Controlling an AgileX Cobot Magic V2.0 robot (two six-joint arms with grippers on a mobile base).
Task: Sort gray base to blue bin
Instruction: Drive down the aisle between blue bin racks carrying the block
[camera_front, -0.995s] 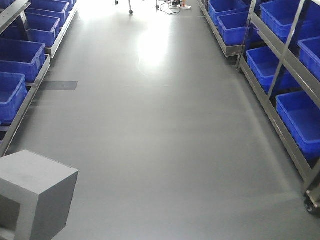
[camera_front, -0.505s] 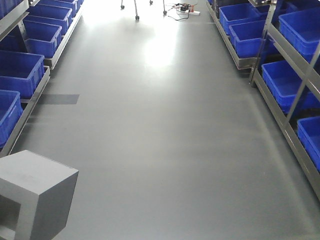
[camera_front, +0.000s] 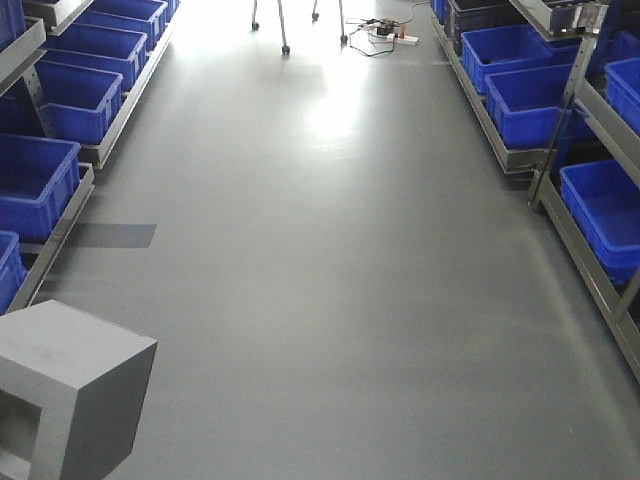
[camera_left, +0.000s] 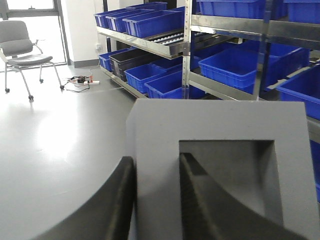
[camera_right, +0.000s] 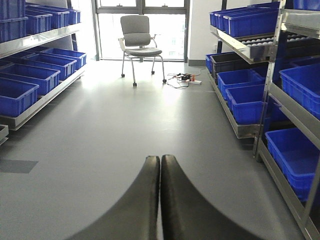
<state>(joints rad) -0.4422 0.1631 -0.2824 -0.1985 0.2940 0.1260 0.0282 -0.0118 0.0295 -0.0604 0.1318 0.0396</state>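
The gray base (camera_front: 75, 385), a matte gray block with a square recess, is held up at the lower left of the front view. In the left wrist view the gray base (camera_left: 220, 125) takes up the lower right part of the frame. My left gripper (camera_left: 157, 162) is shut on its wall, one finger outside and one inside the recess. My right gripper (camera_right: 160, 160) is shut and empty above the floor. Blue bins (camera_front: 600, 215) stand on shelves along both sides of the aisle, as in the left wrist view (camera_left: 235, 67) and the right wrist view (camera_right: 295, 157).
Metal shelf racks (camera_front: 580, 250) line both sides of the gray aisle floor (camera_front: 330, 280). More blue bins (camera_front: 35, 185) fill the left rack. A gray office chair (camera_right: 137, 37) and a power strip with cables (camera_right: 187, 78) stand at the aisle's far end.
The view has advanced along the aisle: the shelves and bins slid outward and toward me, and the chair legs came nearer. The gray base keeps its place in the left gripper.
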